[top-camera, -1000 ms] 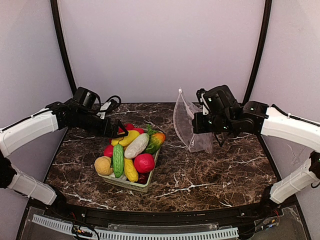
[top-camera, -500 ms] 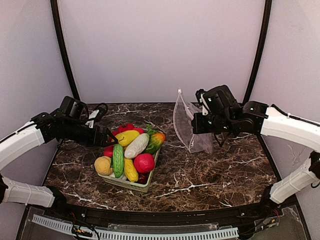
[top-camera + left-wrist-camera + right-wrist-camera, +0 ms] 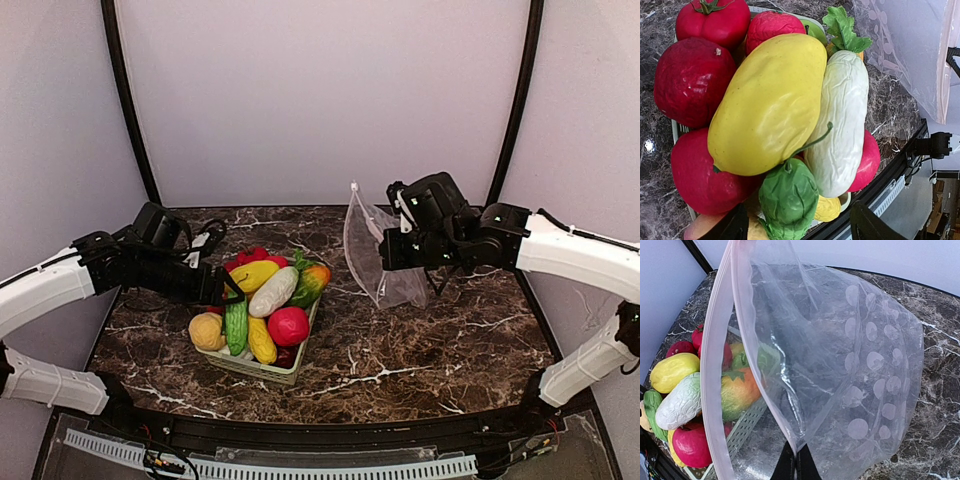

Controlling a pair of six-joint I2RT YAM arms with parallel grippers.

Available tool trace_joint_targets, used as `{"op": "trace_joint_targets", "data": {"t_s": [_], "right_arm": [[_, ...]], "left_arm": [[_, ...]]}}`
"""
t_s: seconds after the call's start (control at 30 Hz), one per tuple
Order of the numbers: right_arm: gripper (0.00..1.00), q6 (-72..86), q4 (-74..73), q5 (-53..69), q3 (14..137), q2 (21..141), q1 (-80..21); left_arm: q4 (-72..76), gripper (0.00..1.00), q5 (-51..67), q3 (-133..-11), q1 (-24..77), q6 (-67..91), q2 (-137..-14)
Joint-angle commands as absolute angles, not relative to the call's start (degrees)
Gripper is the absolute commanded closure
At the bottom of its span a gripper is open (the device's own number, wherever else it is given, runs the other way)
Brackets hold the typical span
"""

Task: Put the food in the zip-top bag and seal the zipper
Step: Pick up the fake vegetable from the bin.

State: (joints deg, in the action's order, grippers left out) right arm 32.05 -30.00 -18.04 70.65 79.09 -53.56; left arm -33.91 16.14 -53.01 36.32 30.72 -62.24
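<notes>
The food (image 3: pixel 265 300) is piled in a pale green slatted basket (image 3: pixel 262 372): a yellow fruit (image 3: pixel 770 100), a white gourd (image 3: pixel 840 125), red pieces and a green vegetable (image 3: pixel 787 200). My left gripper (image 3: pixel 228 285) hangs over the pile's left side. In the left wrist view it (image 3: pixel 800 227) is open, with one dark finger on each side of the green vegetable. My right gripper (image 3: pixel 796 465) is shut on the edge of the zip-top bag (image 3: pixel 375 255) and holds it upright to the right of the basket. The bag's mouth gapes toward the food. The pink zipper (image 3: pixel 715 365) runs along the mouth.
Dark marble tabletop (image 3: pixel 420 350) lies around the basket. Black curved frame posts (image 3: pixel 128 100) stand at the back left and back right. A cable rail (image 3: pixel 300 468) runs along the near edge.
My left arm moved slightly toward the near side, staying above the pile's left side, and its jaws narrowed. My right arm shifted the bag slightly left.
</notes>
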Motion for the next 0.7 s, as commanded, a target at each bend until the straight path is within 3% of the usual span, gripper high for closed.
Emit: {"op": "trace_joint_targets", "data": {"t_s": [0.0,0.67], "right_arm": [[1.00,32.2,-28.7,-18.4,71.0,77.9,-53.2],[1.00,32.4,-28.6,-18.5,70.6,77.9,-53.2]], "left_arm": [[-32.3,0.32,15.3,-52.7,36.7,31.6,-62.9],[-31.5,0.53,14.4,-51.8,36.8,32.3,-64.9]]}}
